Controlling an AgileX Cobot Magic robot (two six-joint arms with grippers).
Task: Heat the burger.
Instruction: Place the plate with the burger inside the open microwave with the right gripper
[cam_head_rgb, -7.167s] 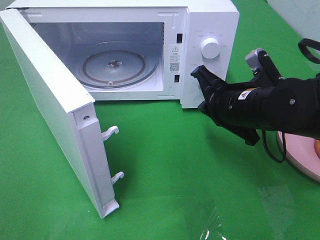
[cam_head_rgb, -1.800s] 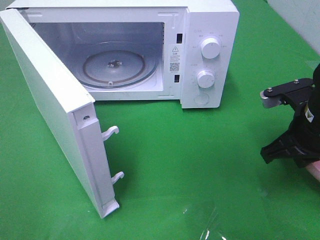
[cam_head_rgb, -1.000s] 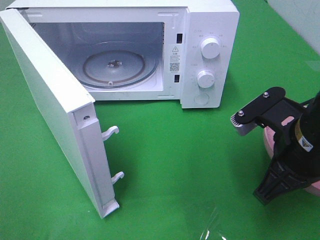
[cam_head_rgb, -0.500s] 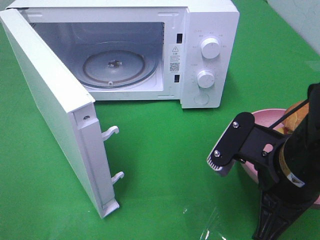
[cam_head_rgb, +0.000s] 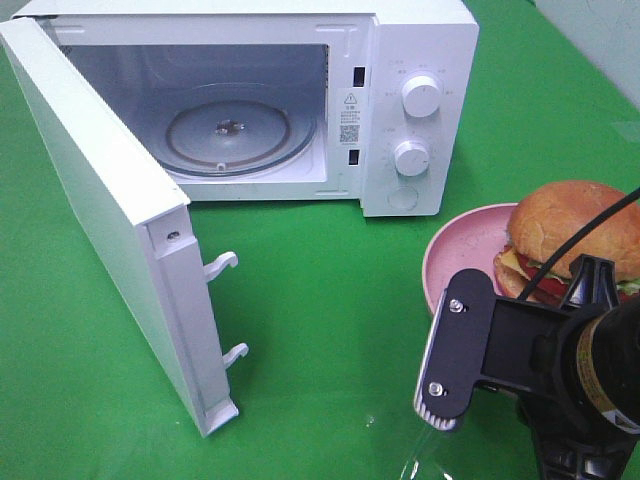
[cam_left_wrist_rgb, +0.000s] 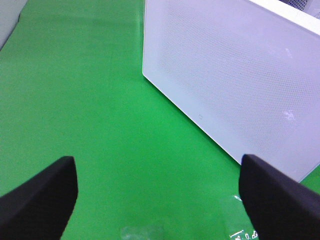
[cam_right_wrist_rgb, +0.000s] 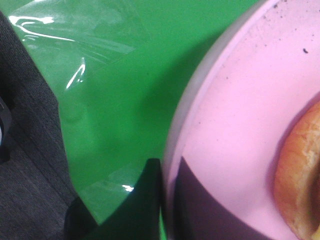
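Compared with half a second earlier, the right arm (cam_head_rgb: 590, 370) is found lower in the high view. The pink plate (cam_head_rgb: 455, 250) and the burger (cam_head_rgb: 575, 235), then largely hidden behind the arm, are now exposed.

**Task item.** The burger is carried on the pink plate, toward the side of the plate away from the microwave (cam_head_rgb: 420, 40). The plate is located on the right of the green cloth (cam_head_rgb: 330, 300), in front of and to the right of the control knobs (cam_head_rgb: 421, 95). Whether the plate is raised off the cloth cannot be determined.

**Right gripper.** The right gripper (cam_right_wrist_rgb: 167, 200) is clamped on the near rim of the plate: one finger is set outside the rim and the other on the plate's upper face. The burger is not touched by it. A sheet of clear film (cam_right_wrist_rgb: 75, 40) is seen on the cloth just beside the plate.

**Left gripper.** The left gripper (cam_left_wrist_rgb: 157, 200) is held wide apart above the cloth, with nothing between its fingers (cam_left_wrist_rgb: 40, 200). It is pointed toward the outer face of the door (cam_left_wrist_rgb: 230, 75).

**Microwave.** The door is swung fully open to the left, and the glass turntable (cam_head_rgb: 228, 135) is bare.
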